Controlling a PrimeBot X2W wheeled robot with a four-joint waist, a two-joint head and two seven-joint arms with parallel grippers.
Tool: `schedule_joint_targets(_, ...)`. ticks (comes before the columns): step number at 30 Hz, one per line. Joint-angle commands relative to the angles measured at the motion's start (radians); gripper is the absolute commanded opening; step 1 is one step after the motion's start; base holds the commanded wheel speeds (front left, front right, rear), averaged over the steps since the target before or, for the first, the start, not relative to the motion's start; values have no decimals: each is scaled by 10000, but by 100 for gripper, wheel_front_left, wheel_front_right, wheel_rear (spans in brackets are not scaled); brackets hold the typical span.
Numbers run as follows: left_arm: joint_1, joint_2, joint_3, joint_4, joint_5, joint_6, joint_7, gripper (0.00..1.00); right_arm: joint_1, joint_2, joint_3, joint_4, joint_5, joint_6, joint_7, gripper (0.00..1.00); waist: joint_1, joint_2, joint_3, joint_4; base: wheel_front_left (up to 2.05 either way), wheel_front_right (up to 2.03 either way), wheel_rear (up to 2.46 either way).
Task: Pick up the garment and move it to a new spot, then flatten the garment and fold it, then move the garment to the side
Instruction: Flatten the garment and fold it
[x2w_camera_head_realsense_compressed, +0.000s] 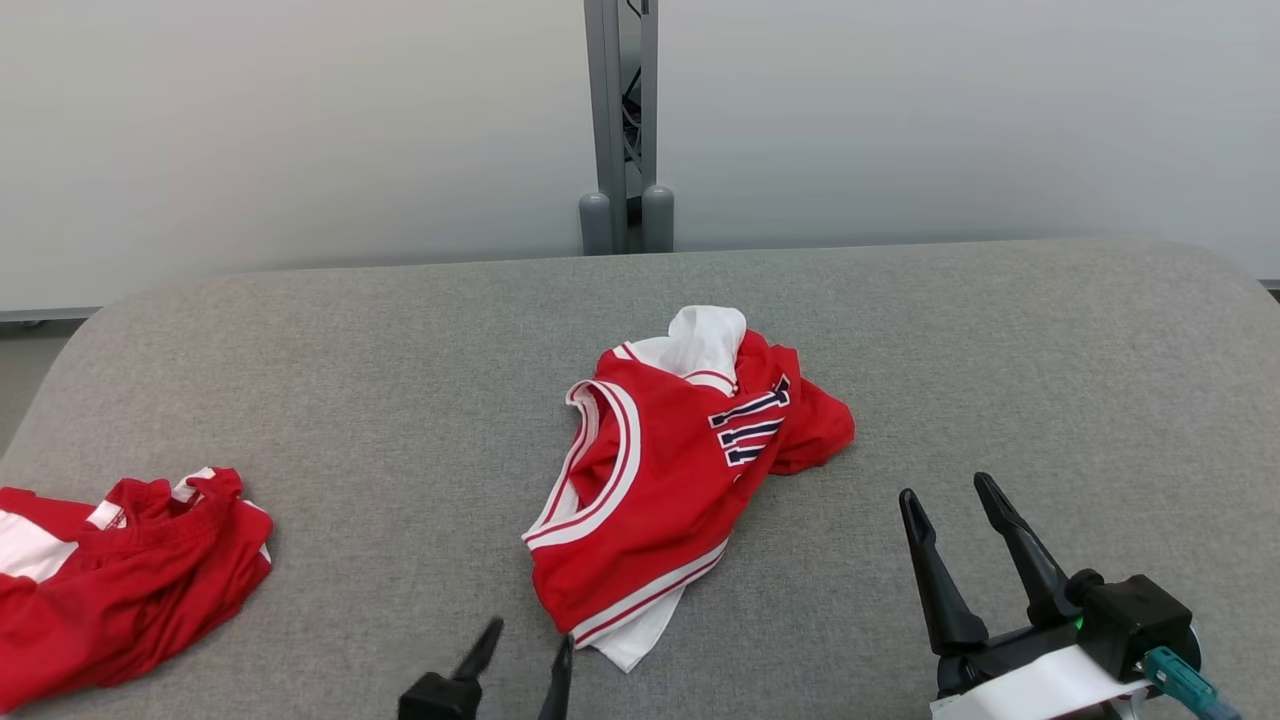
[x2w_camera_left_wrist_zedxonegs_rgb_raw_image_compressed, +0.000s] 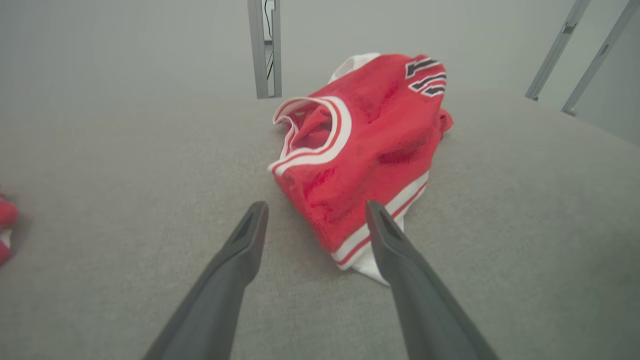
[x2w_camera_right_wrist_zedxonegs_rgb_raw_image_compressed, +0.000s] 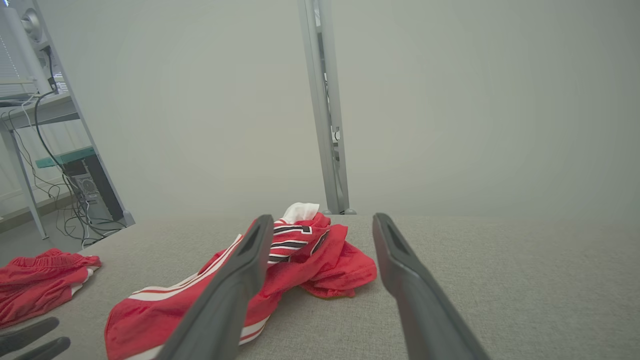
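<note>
You are looking at a red jersey (x2w_camera_head_realsense_compressed: 680, 470) lying crumpled near the middle of the grey padded table (x2w_camera_head_realsense_compressed: 400, 400). Its white lining (x2w_camera_head_realsense_compressed: 705, 340) is showing at the far end and its striped hem (x2w_camera_head_realsense_compressed: 640, 600) is pointing toward the robot. The left gripper (x2w_camera_head_realsense_compressed: 530, 632) is hovering just beside that hem's near corner, fingers spread wide and holding nothing. The right gripper (x2w_camera_head_realsense_compressed: 943, 488) is sitting near the jersey's right side, apart from the cloth, equally wide and empty. A second red garment (x2w_camera_head_realsense_compressed: 120, 560) is lying well apart at the table's left edge. The jersey is looking light, soft and limp, probably a slick mesh that is going to sag and slide rather than keep a shape, so pinching a single thin layer is risking a slip. You are likely better served taking the striped hem or the trimmed armhole (x2w_camera_head_realsense_compressed: 600, 450), where doubled fabric is giving the fingers more to bite, and lifting with both arms to keep it from bunching.
</note>
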Motion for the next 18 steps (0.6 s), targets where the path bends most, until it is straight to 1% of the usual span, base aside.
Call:
schedule_joint_targets(1,-196,47,-121,315,-220,-138,295,100,-36,-19,17,-33,-28,1,-10,100,0,0,20,-30,0,0,0)
schedule_joint_targets(3,-418,44,-329,777,-512,-304,654,100,-110,-18,48,-19,-8,1,-10,100,0,0,70,-91,0,0,0)
schedule_joint_targets(7,-708,40,-746,1421,-1877,-669,1190,100,-209,-15,125,21,27,1,-10,100,0,0,205,-252,0,0,0)
schedule_joint_targets(10,-1150,43,-1253,1833,-2268,-745,1579,100,-326,-26,101,49,-3,1,-10,100,0,0,367,-382,0,0,0)
schedule_joint_targets(11,-1150,43,-1253,1833,-2268,-745,1579,100,-326,-26,101,49,-3,1,-10,100,0,0,367,-382,0,0,0)
schedule_joint_targets(12,-1290,46,-1335,1891,-2455,-739,1564,100,-377,-40,89,47,-17,1,-10,100,0,0,441,-426,0,0,0)
schedule_joint_targets(13,-1550,50,-1542,2088,-2612,-575,1531,100,-441,-73,67,36,-29,1,-10,100,0,0,576,-501,0,0,0)
schedule_joint_targets(14,-1550,50,-1542,2088,-2612,-575,1531,100,-441,-73,67,36,-29,1,-10,100,0,0,576,-501,0,0,0)
schedule_joint_targets(18,-2067,50,-1866,2754,-2787,-83,1595,100,-559,-115,113,38,-44,1,-10,100,0,0,741,-674,0,0,0)
